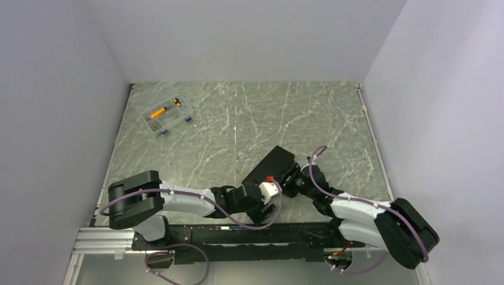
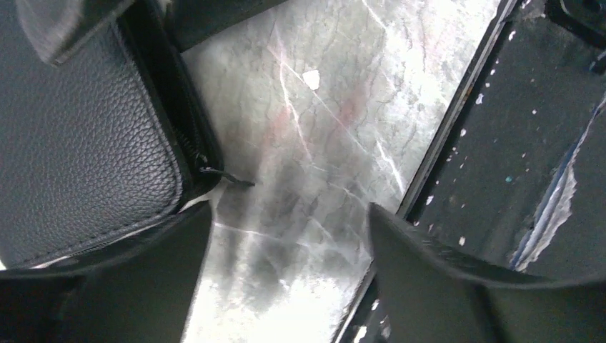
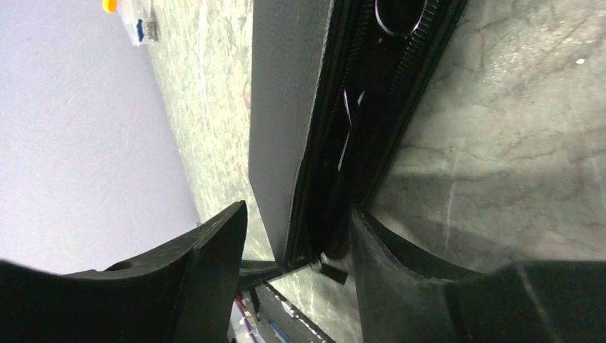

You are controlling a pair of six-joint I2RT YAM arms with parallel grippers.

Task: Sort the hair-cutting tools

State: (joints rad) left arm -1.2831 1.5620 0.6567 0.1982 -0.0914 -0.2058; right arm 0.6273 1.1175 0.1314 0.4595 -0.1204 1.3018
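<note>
Right wrist view: silver scissors (image 3: 386, 28) glint inside the part-unzipped black zip case (image 1: 270, 166) on the desk (image 1: 238, 119). Right pincer (image 3: 299, 211) straddles its edge, spread, gripping nothing; left pincer (image 2: 289, 211) gapes beside it. Scissors likely light, stiff, slippery (best taken by the ring handles).

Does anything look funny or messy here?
Yes. The black case lies crooked on the table, and its zip side gapes open. In the right wrist view, a thin metal loop shows inside the gap.
</note>
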